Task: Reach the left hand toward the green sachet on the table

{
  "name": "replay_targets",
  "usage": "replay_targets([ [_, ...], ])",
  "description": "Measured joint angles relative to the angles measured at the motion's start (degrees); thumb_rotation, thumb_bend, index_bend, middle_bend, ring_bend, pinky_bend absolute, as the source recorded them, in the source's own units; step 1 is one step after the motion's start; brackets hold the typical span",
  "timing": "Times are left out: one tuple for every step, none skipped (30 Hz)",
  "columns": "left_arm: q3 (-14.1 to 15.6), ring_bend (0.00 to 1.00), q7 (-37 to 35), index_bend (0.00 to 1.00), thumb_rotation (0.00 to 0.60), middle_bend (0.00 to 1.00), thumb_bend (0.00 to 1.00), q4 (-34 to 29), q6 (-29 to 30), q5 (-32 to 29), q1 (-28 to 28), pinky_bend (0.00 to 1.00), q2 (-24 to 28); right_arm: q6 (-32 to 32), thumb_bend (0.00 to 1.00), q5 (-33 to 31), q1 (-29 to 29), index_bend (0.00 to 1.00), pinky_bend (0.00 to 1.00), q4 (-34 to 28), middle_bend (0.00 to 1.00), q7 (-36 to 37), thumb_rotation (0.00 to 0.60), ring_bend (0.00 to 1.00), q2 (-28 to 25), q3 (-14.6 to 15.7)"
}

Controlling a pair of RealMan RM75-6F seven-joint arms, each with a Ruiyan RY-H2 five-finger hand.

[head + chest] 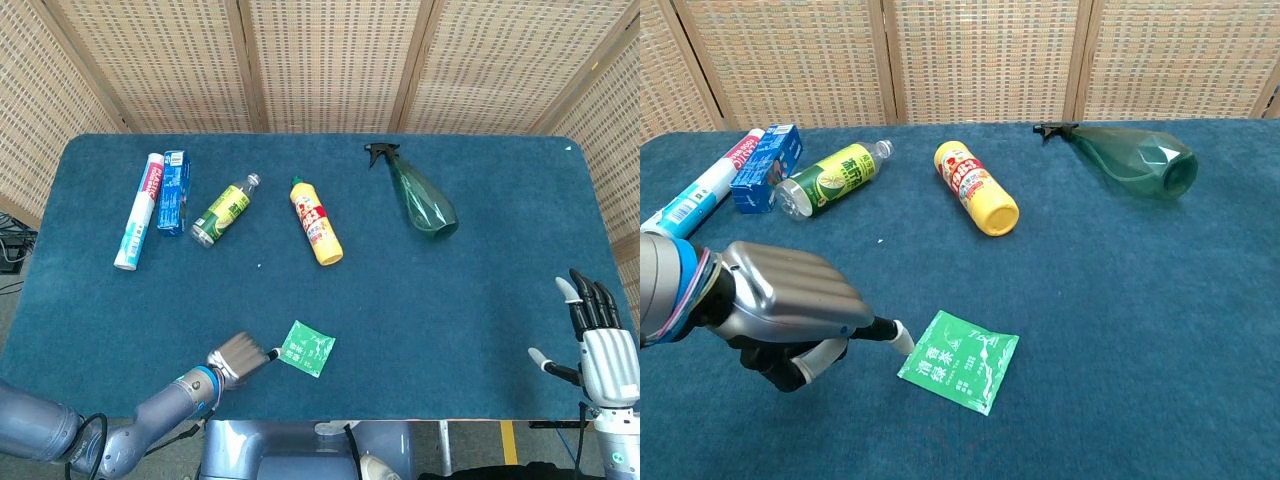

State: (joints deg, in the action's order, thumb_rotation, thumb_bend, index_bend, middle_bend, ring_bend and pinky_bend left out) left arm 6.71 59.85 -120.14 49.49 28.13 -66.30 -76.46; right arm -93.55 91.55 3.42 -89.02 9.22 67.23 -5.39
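Note:
The green sachet (306, 348) lies flat on the blue table near its front edge, also seen in the chest view (960, 360). My left hand (238, 355) sits just left of it, low over the cloth. In the chest view the left hand (790, 305) has most fingers curled under and one finger stretched out, its tip at the sachet's left edge; it holds nothing. Whether the tip touches the sachet I cannot tell. My right hand (605, 350) hangs off the table's right front corner, fingers spread and empty.
Along the back lie a white toothpaste tube (138, 210), a blue box (173, 192), a green-labelled bottle (224, 210), a yellow bottle (316, 221) and a green spray bottle (420, 195). The table's front edge (400, 418) runs just below the sachet.

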Motion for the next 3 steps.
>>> replay_targets([
  [0.17,0.62,-0.04,0.1,0.6,0.71,1.0,-0.04,0.48,-0.23,-0.43,0.58,-0.35,-0.06,0.0,0.01,-0.01,0.04,0.0,0.07,0.0,0.13,0.6,0.0,0.02,-0.04],
  [0.3,0.62,-0.08,0.1,0.6,0.71,1.0,-0.05,0.78,-0.36,-0.7,0.58,-0.59,-0.12,0.0,0.01,-0.02,0.04,0.0,0.14,0.0,0.32,0.6,0.0,0.03,-0.08],
  [0.42,0.62,-0.12,0.1,0.6,0.71,1.0,-0.03,1.08,-0.47,-0.94,0.58,-0.83,-0.19,0.0,0.0,-0.03,0.04,0.0,0.18,0.0,0.51,0.6,0.0,0.03,-0.11],
])
